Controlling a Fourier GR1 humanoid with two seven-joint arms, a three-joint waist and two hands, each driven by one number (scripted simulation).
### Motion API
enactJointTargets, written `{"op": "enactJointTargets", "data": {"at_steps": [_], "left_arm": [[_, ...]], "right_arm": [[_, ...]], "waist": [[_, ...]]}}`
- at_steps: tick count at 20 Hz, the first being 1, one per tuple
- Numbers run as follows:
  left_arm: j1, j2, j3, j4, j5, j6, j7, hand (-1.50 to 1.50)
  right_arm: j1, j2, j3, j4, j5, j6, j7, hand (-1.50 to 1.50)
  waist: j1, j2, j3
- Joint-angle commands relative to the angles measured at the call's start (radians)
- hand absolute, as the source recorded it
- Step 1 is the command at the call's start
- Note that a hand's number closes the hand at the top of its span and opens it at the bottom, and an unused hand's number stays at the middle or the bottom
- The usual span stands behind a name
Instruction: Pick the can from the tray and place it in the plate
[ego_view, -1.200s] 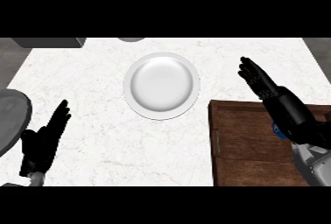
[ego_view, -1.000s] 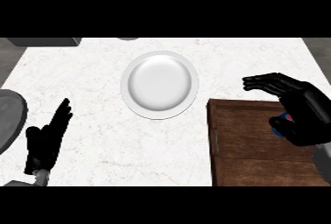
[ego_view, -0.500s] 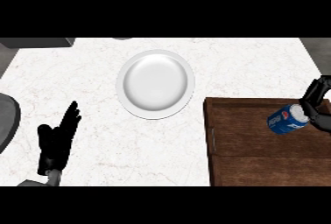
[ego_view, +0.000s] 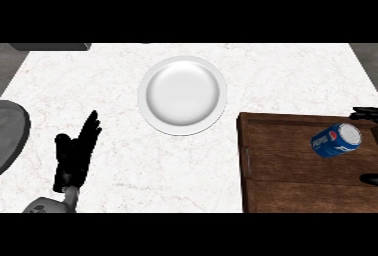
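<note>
The left hand (ego_view: 74, 152), below and to the left of the plate (ego_view: 183, 95), is dull black all over. It has a narrow palm and long, slim fingers that taper to thin tips, with no markings or screws to be seen. On its far side from the plate a short grey wrist (ego_view: 71, 192) joins it to the forearm (ego_view: 43, 205), a paler grey, smooth, rounded shell. The right hand (ego_view: 367, 113), well to the right of the plate, shows only as two small black bits of the same dull finish.
</note>
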Motion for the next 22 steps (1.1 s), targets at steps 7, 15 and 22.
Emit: {"op": "enactJointTargets", "data": {"at_steps": [7,15,22], "left_arm": [[0.021,-0.012,0.001,0.007,-0.017,-0.029,-0.032,0.00],[-0.006,-0.041,0.010,0.010,-0.046,-0.009,0.006,0.00],[-0.006,-0.056,0.051,0.016,-0.069,-0.032,0.020,0.00]], "right_arm": [[-0.184,-0.182,0.072,0.104,0.375,-0.069,-0.058,-1.50],[-0.274,-0.240,0.212,0.118,0.545,0.081,0.006,-1.50],[-0.247,-0.151,0.261,0.106,0.680,0.060,0.055,-1.50]], "waist": [[0.029,-0.003,-0.005],[0.024,-0.004,-0.005],[0.001,-0.008,-0.005]]}}
